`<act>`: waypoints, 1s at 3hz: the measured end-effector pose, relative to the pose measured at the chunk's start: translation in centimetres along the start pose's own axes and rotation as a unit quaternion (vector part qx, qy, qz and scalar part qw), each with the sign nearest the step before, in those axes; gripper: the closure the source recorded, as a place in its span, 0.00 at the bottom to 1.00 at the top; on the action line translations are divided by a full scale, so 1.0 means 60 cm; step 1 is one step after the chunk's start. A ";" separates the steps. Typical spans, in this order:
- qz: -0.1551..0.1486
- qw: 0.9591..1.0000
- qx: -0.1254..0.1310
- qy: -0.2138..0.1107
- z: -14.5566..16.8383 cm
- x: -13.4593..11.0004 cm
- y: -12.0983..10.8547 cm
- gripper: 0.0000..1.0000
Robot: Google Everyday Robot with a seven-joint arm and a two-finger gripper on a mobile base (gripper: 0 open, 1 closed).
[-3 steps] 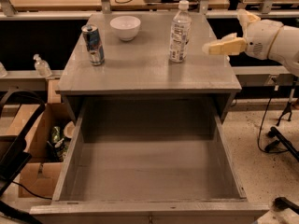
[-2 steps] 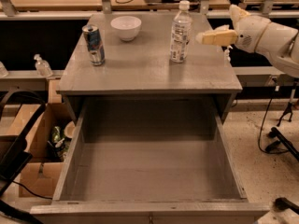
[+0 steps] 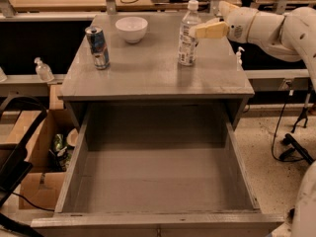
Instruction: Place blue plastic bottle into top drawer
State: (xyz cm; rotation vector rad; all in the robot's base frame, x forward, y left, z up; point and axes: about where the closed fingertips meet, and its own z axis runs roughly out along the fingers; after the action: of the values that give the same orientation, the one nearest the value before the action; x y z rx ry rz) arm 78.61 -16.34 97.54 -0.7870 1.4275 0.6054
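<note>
The blue plastic bottle point(image 3: 187, 36), clear and ribbed with a white cap and white label, stands upright on the grey cabinet top point(image 3: 148, 73) at the back right. My gripper point(image 3: 207, 19) reaches in from the right at the bottle's upper part. Its tan fingers point(image 3: 210, 31) are spread open, and the nearer one's tip is right beside the bottle's shoulder. The gripper holds nothing. The top drawer point(image 3: 158, 181) is pulled fully out below the cabinet top, and its flat grey bottom is bare.
A blue-and-silver drink can point(image 3: 98, 47) and a white bowl point(image 3: 131, 28) stand on the cabinet top at the left and back. A small pump bottle point(image 3: 43, 69) sits on a rail at the left. A cardboard box point(image 3: 37, 147) with clutter is on the floor at the left. Cables lie on the floor at the right.
My gripper has moved left towards the bottle, from well to its right to right beside its shoulder. The bottle, can and bowl have not moved.
</note>
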 end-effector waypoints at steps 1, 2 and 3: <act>0.019 0.999 -0.018 0.027 0.044 0.032 0.002 0.00; 0.049 0.998 -0.035 0.030 0.080 0.071 0.012 0.08; 0.066 0.996 -0.047 0.024 0.104 0.094 0.022 0.26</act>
State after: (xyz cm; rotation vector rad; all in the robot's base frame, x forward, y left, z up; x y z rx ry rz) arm 81.91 -11.15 91.66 -0.7895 1.5118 0.7636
